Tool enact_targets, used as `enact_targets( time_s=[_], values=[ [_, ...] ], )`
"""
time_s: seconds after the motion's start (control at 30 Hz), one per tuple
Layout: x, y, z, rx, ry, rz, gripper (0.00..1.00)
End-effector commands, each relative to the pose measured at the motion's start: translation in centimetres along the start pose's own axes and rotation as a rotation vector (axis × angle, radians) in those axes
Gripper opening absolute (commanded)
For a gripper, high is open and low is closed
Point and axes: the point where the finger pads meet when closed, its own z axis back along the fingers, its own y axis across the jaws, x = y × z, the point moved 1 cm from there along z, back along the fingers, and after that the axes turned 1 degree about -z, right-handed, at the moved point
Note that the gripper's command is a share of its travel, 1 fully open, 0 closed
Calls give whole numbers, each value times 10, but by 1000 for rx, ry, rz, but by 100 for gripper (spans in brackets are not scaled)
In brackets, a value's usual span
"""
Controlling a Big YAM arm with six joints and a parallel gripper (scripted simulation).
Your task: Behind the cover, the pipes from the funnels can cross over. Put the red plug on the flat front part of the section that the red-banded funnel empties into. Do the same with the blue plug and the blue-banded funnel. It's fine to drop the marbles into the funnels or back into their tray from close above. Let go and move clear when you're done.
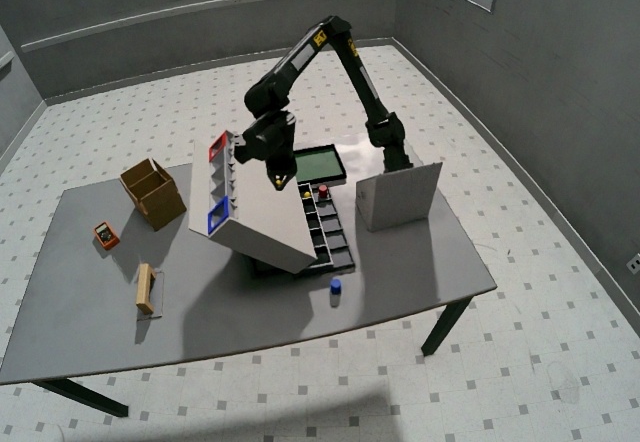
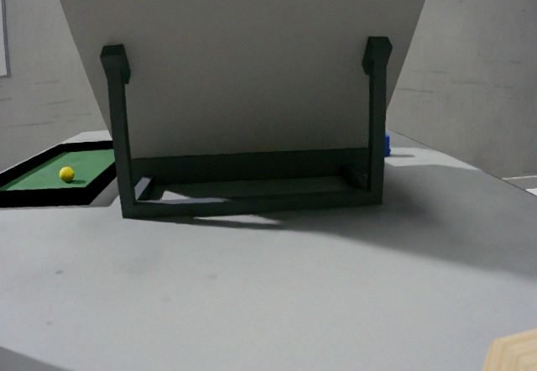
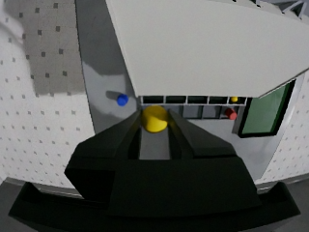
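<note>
Evidently the squat cylindrical red plug stands beyond the hand, which is pinched partway shut on a yellow marble, while the round-topped blue plug stands near the desk's edge, well apart.

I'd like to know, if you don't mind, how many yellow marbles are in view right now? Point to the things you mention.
3: one in the gripper (image 1: 279,185) (image 3: 154,119), one in an end section (image 1: 307,195) (image 3: 234,99), one on the green tray (image 1: 319,164) (image 2: 67,174) (image 3: 265,113). The cover (image 1: 263,204) (image 2: 251,76) (image 3: 203,48) may hide others.

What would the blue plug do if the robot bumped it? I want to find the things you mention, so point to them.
The blue plug (image 1: 335,286) (image 2: 387,145) (image 3: 123,100) might tip, since it looks upright and narrow. Its sides look round, so once toppled it could roll. It looks solid, so it probably wouldn't squash.
</note>
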Motion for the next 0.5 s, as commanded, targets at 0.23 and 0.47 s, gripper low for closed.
enact_targets(
  time_s=[0.23,0.47],
  values=[
    [28,2,7,15,-8,-18,0],
    [55,1,1,14,-8,-18,0]
  ],
)
